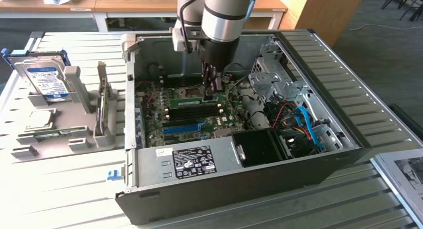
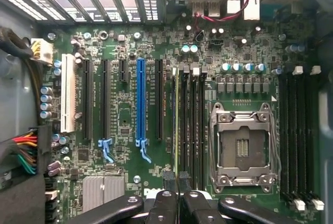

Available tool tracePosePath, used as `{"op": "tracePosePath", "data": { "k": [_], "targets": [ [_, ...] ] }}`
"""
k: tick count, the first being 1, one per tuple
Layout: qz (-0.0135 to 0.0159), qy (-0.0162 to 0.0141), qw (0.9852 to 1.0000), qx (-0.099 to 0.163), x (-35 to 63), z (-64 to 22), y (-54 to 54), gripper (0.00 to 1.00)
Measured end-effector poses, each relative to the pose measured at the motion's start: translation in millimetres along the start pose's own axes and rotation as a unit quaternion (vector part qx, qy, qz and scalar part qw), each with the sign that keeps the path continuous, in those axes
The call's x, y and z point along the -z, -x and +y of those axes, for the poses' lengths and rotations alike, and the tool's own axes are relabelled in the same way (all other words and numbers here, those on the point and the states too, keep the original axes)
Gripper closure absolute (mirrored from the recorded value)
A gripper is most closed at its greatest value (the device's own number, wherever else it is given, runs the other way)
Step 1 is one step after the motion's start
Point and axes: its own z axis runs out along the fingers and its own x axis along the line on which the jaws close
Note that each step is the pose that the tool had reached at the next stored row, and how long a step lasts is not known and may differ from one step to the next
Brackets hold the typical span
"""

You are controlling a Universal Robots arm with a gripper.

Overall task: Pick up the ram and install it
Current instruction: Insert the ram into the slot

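Ram point(image 2: 177, 125) held edge-on above the memory slots of the motherboard point(image 2: 125, 114), just beside the empty CPU socket point(image 2: 243, 148), inside the open computer case point(image 1: 343, 140). Gripper point(image 2: 177, 183) at one end of it, jaws drawn almost together and apparently pinching its upper edge. Judged light, thin and stiff but fragile: best held by the bare long edges, clear of chips and contacts, and never twisted or bent.

The ram point(image 2: 177, 125) stands edge-on, its chips hidden.
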Motion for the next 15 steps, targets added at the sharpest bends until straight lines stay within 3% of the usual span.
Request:
{"op": "tracePosePath", "data": {
  "k": [15],
  "targets": [
    [-0.0001, 0.0, 1.0, 0.0, -23.4, -0.9, -0.1, 0.89]
  ]
}}
